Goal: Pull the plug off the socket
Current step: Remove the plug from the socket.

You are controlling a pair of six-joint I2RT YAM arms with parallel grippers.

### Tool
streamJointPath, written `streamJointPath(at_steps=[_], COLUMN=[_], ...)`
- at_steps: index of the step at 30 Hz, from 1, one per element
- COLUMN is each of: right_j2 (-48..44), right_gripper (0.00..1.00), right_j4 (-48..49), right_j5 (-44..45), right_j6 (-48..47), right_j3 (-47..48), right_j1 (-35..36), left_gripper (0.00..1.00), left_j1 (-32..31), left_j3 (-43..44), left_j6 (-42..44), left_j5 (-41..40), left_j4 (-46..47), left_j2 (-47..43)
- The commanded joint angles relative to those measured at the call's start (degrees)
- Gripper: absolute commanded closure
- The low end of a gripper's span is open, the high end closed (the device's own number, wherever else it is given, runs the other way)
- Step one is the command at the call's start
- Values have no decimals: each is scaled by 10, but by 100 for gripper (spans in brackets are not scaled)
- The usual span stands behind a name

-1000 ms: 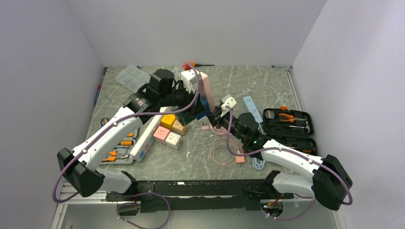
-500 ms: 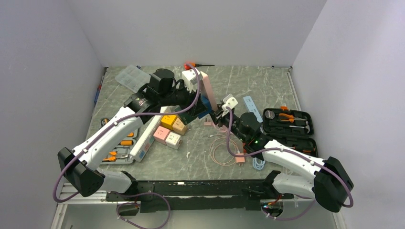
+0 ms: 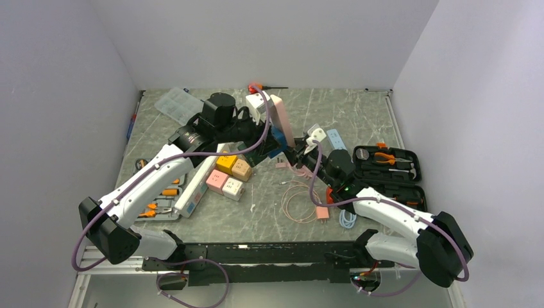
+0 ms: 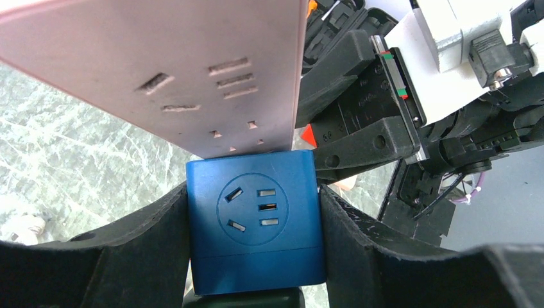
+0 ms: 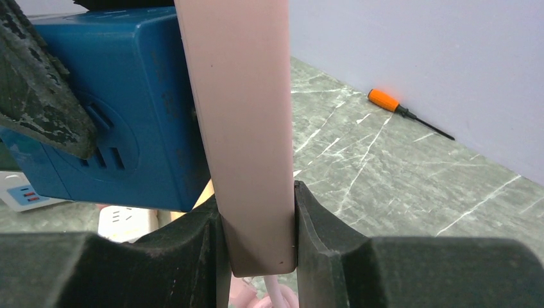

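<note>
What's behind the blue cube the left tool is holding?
The flat pink power strip stands right against the blue plastic cube adapter in the left tool; the right tool clamps that strip. Any prongs joining them are covered by the two bodies.

Left wrist view: the pale pink flat plastic power strip [image 4: 160, 70] runs off the top edge, its length out of sight. Where the blue plastic cube adapter [image 4: 255, 221] butts against it, any prongs are hidden. Right wrist view: the strip leaves the top too, the right end effector [image 5: 256, 215] masking its lower sides. From overhead, that joint is too small to read.
</note>
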Motion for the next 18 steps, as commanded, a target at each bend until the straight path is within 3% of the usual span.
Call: streamJointPath(at_steps=[1,9,18], right_j2=[26,27,31], right_gripper=[100,100,100], right_j4=[-68,-64,-35], right_j5=[220,287,372], right_j6=[41,28,-24], right_j3=[-16,-42,-56], right_j1=[-82,-81,-81], left_gripper=[100,100,100], left_j1=[-2,-1,-2], left_j3=[28,67,45], left_j6=[23,34,71], left_j5=[101,98,96], left_j4=[-48,-70,-97], left_j2=[-68,-64,-74])
